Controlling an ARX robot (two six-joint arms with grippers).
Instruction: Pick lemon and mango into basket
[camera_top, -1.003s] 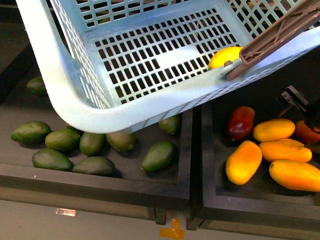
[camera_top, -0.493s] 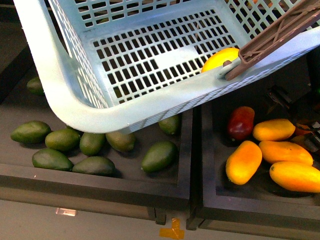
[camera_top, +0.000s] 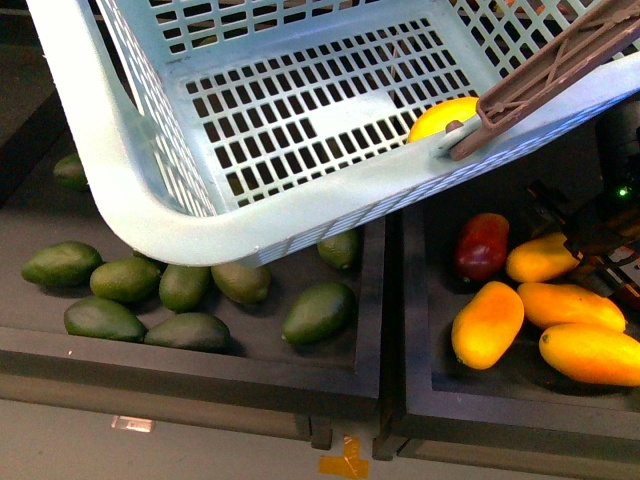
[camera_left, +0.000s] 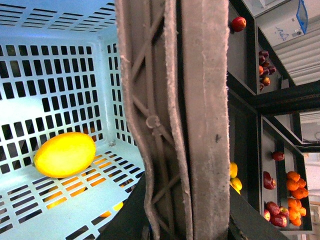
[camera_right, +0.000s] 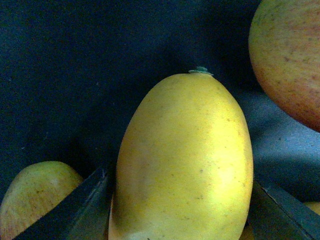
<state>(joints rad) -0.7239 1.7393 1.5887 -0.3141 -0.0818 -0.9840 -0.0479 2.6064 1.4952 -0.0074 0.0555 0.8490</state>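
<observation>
The light teal basket (camera_top: 130, 190) hangs tilted over the fruit bins. My left gripper (camera_left: 186, 220) is shut on its brown handle (camera_left: 185, 125), which also crosses the front view's upper right (camera_top: 550, 70). The lemon (camera_top: 440, 117) lies on the basket's slotted floor by the low rim, and shows as a bright yellow oval (camera_left: 65, 154) in the left wrist view. My right gripper (camera_top: 600, 240) is down in the right bin, open, its dark fingers (camera_right: 85, 205) either side of a mango (camera_right: 185, 160). That mango (camera_top: 540, 258) lies at the back of the yellow-orange group.
Three more mangoes (camera_top: 487, 323) and a dark red fruit (camera_top: 481, 245) lie in the right bin. Several dark green fruits (camera_top: 318, 312) fill the left bin under the basket. A black wall (camera_top: 395, 330) divides the bins. Shelves of red and orange fruit (camera_left: 295, 185) stand beyond.
My right gripper has come in from the right edge and down around the back mango. The basket shifted slightly and the lemon rolled a little along the rim.
</observation>
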